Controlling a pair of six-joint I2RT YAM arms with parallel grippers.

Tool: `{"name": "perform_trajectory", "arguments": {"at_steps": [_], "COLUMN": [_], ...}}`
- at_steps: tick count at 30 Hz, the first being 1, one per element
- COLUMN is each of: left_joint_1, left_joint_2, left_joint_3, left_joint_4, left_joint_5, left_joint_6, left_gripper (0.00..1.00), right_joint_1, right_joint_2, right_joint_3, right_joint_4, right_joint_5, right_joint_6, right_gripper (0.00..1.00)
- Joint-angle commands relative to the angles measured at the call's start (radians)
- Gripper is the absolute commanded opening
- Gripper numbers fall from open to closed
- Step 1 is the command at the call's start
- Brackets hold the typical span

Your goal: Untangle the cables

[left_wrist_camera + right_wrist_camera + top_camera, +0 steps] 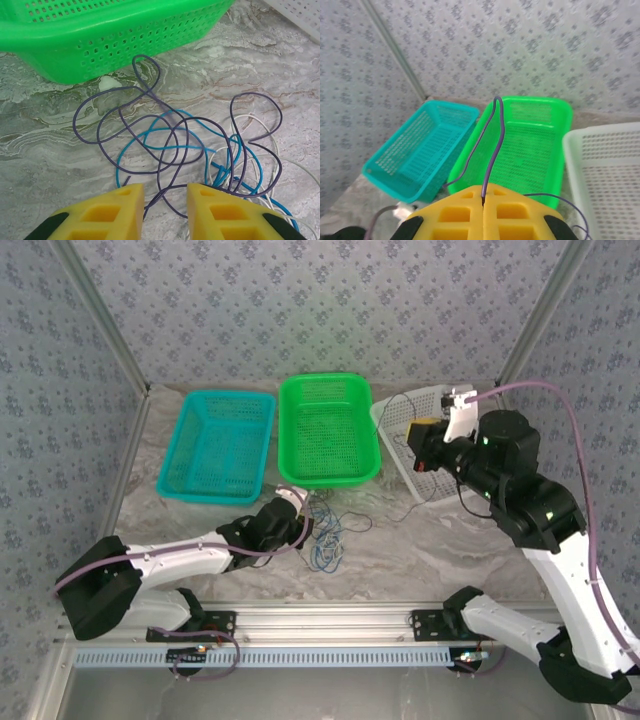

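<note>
The tangled cables (175, 145), blue, purple and cream, lie on the marble table (45, 155) just in front of the green basket (100, 45). The left gripper (165, 195) sits low over them, fingers parted, gripping nothing. Raised to the basket's right, the right gripper (483, 195) is pinched closed on 1 purple cable (492, 145).

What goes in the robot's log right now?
left gripper open over tangled blue, purple, cream cables | right gripper shut on thin purple cable, aloft
</note>
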Motion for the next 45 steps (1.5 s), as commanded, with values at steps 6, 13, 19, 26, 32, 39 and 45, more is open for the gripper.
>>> {"name": "perform_trajectory", "arguments": {"at_steps": [6,13,19,26,32,39,45], "left_joint_1": [-0.004,-0.004,-0.004,-0.004,-0.004,-0.004,-0.004], "left_joint_2": [-0.023,-0.012,-0.003,0.005,-0.016,-0.07,-0.14], "left_joint_3": [0.0,0.001,0.0,0.0,-0.004,-0.032,-0.078], "left_joint_4": [-0.005,-0.008,-0.008,-0.004,0.007,0.029,0.054], "left_joint_5": [-0.02,-0.023,-0.03,-0.03,-0.048,-0.061,-0.104], "left_joint_6": [-0.001,0.001,-0.001,0.007,0.02,0.028,0.014], "left_gripper": [0.29,0.29,0.3,0.33,0.37,0.46,0.53], "right_joint_1": [-0.122,-0.22,-0.294,-0.393,-0.44,-0.455,-0.45], "right_joint_2": [0.067,0.146,0.191,0.25,0.323,0.43,0.46], "right_joint_3": [0.103,0.147,0.142,0.041,-0.109,-0.196,-0.186], "right_joint_4": [0.049,0.138,0.184,0.218,0.218,0.183,0.111], "right_joint_5": [0.177,0.164,0.159,0.106,0.05,-0.015,0.014], "right_joint_6": [-0.193,-0.252,-0.278,-0.269,-0.254,-0.228,-0.198], "right_gripper": [0.0,0.0,0.0,0.0,0.01,0.16,0.67]}}
